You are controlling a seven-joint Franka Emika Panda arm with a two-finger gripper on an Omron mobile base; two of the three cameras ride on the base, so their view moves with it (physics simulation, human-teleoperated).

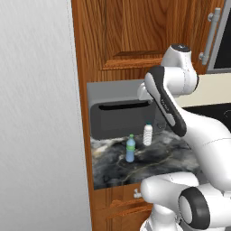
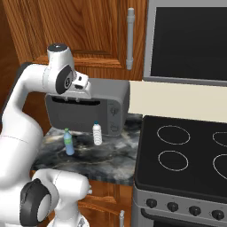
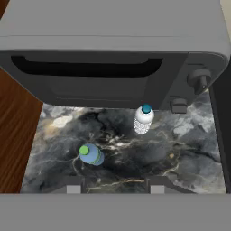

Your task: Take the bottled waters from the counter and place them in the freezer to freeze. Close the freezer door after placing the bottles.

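Two bottled waters stand upright on the dark marble counter (image 1: 110, 171) (image 2: 113, 157) (image 3: 185, 151), in front of the microwave. The blue-tinted one with a green cap (image 1: 130, 149) (image 2: 68, 142) (image 3: 91, 154) is nearer the counter's front edge. The whitish ribbed one (image 1: 147, 134) (image 2: 96, 134) (image 3: 142, 121) stands further back, close to the microwave. My gripper (image 3: 116, 185) hangs high above the counter and looks down on both bottles, open with nothing between its fingers. A tall silver-grey face of the freezer (image 1: 40, 117) rises left of the counter.
A grey boxy microwave (image 1: 122, 113) (image 2: 88, 111) (image 3: 113, 45) fills the back of the counter. The black stovetop (image 2: 186, 155) adjoins the counter on the right. Brown wooden cabinets (image 1: 122, 36) hang above, and drawers (image 1: 117, 205) sit below the counter.
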